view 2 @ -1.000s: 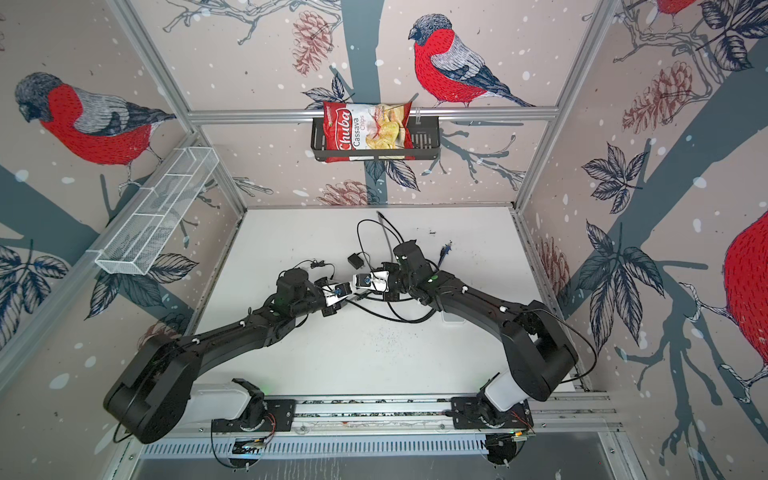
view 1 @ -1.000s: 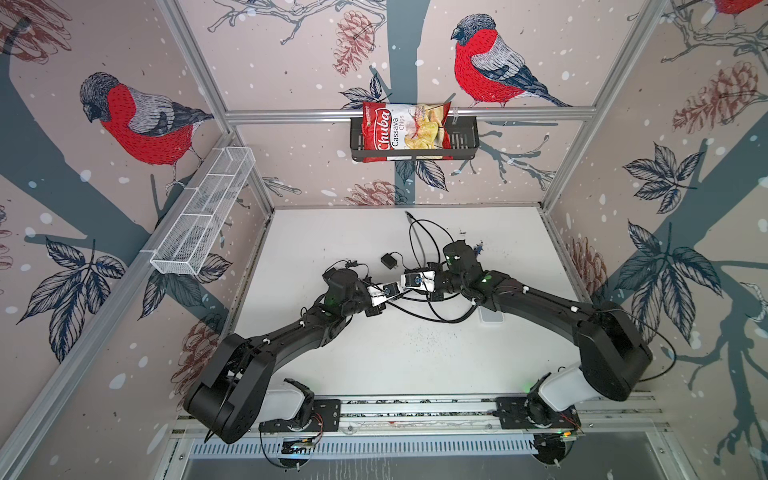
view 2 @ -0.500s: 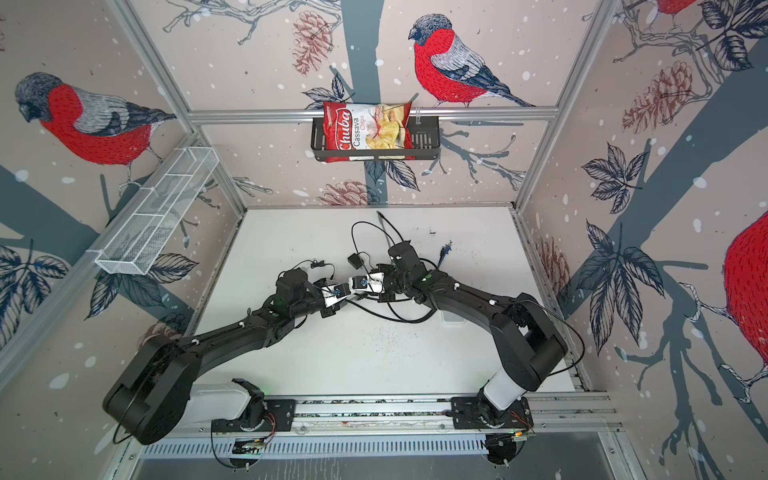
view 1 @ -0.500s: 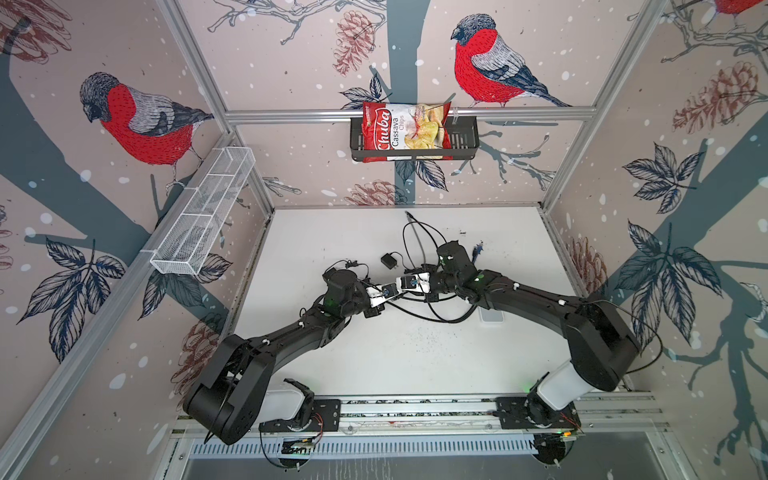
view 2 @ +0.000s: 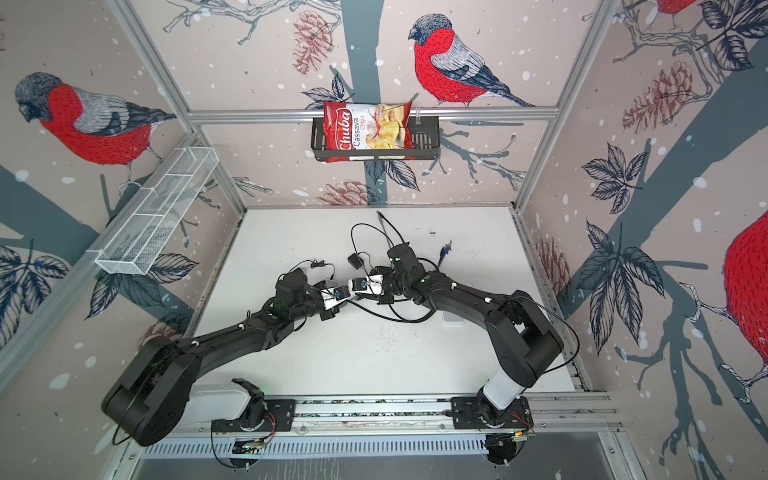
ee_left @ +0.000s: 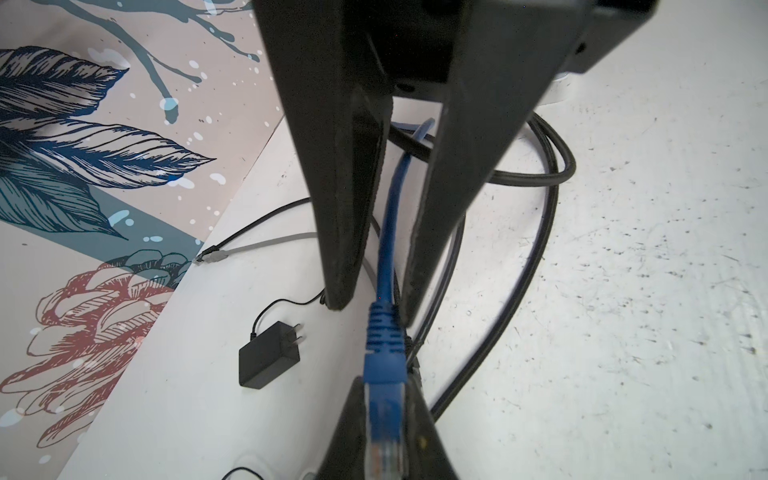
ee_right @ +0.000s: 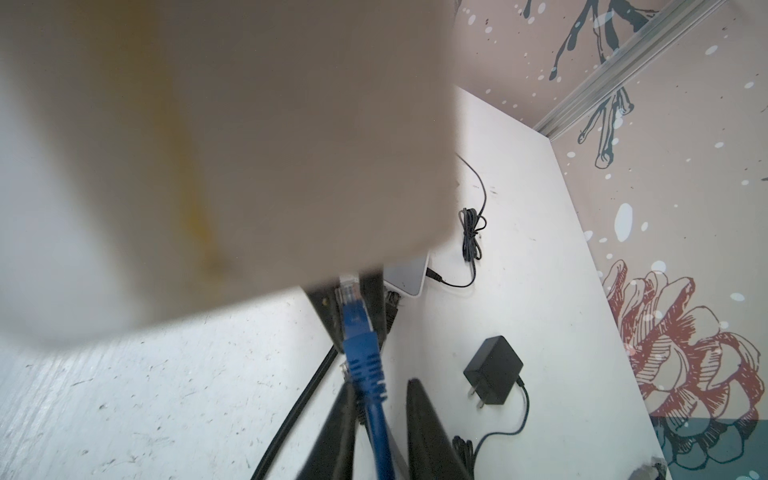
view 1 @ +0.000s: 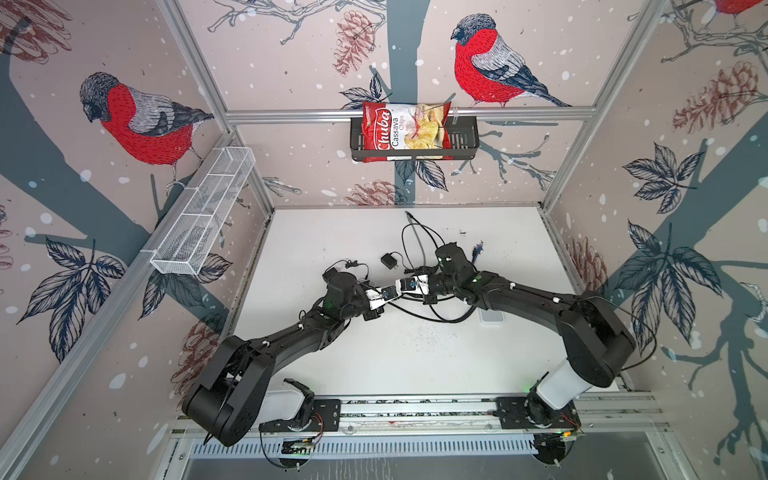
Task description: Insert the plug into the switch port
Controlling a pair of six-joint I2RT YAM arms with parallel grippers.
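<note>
2 grippers, tip to tip: your left gripper pinches the blue plug tight; just ahead of it, your right gripper stands slightly parted around the cable.

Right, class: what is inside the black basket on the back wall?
A red bag of cassava chips lies in the black basket, filling most of it. Anything behind or under the bag is covered.
</note>
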